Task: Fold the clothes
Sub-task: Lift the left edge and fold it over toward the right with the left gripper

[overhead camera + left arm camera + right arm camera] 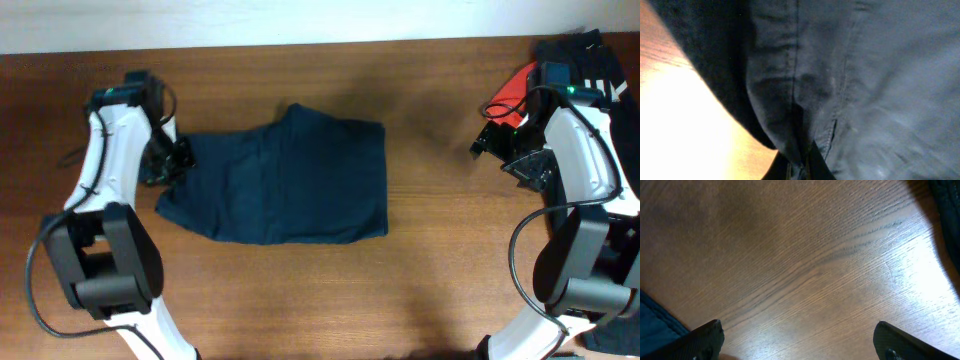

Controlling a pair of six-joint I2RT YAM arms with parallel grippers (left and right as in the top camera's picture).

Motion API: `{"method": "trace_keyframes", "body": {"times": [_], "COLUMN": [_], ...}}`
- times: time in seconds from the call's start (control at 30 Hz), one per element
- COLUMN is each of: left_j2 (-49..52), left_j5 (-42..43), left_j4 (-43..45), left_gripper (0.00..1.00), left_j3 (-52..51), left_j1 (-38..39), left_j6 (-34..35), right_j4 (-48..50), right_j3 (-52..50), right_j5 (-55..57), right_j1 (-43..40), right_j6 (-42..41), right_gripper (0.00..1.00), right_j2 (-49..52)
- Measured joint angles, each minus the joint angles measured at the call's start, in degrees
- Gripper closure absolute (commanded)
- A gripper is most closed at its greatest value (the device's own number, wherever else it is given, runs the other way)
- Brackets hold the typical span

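Wooden table (pixel 440 260); red cloth (pixel 510 88) overhead only, navy garment (pixel 865 75) stitching wrist-only.

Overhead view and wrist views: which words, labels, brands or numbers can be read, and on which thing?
None can be read.
The dark blue cloth garment shows seams only, no label.
The brown wooden table bears no writing.
The red and black pile of clothes is too small to show any letters.

Surface (pixel 430 260): brown wood-grain top, spanning most of the overhead view, dark grain lines running diagonally in the right wrist view.
Wall (pixel 250 20): pale strip bordering the surface's far edge.
Glare (pixel 680 125): bright light washing out the wood in the left wrist view.
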State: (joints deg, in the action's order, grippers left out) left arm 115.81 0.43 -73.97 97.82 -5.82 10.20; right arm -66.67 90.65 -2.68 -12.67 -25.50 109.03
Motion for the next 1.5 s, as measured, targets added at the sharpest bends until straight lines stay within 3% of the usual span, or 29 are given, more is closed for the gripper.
{"method": "trace_keyframes", "body": {"times": [0.13,0.3,0.4,0.5,0.6,0.73,0.87,1.1,1.3,1.5], "left_j2": [-1.92,-1.92,-1.92,-1.81,-1.99,-2.25,-2.27,-2.67,-2.67,-2.67], "left_j5": [-3.89,-4.33,-6.51,-14.08,-18.99,-20.76,-16.04,-9.05,-3.80,-5.40], "left_j4": [-7.78,-3.41,-1.90,-13.86,-22.67,-22.73,-22.69,-7.74,-1.75,-10.86], "left_gripper": [1.00,1.00,1.00,1.00,1.00,1.00,1.00,1.00,1.00,1.00], "left_j3": [11.41,12.96,11.56,13.40,23.65,29.18,28.41,8.11,7.02,17.99], "left_j1": [14.58,31.39,36.37,33.48,24.46,21.62,26.23,30.62,36.09,36.89], "left_j6": [4.46,9.77,12.87,16.48,16.83,14.21,13.38,13.38,13.35,15.23], "right_j4": [0.07,0.04,0.02,0.07,0.09,0.04,0.02,0.07,0.02,0.15], "right_j3": [0.00,0.00,0.00,0.00,0.00,-0.02,0.00,0.00,-0.02,-0.02], "right_j5": [0.00,0.00,-0.02,0.00,0.00,0.00,0.00,-0.02,-0.02,-0.02], "right_j1": [0.00,0.00,0.00,0.00,0.00,0.00,0.00,0.00,0.00,0.00], "right_j6": [-0.02,0.00,-0.02,-0.02,0.00,-0.02,-0.02,0.02,-0.02,-0.02], "right_gripper": [0.01,0.01,0.01,0.01,0.01,0.02,0.01,0.01,0.01,0.01], "right_j2": [0.00,0.00,0.00,0.00,0.00,0.00,0.00,0.00,0.00,0.00]}}
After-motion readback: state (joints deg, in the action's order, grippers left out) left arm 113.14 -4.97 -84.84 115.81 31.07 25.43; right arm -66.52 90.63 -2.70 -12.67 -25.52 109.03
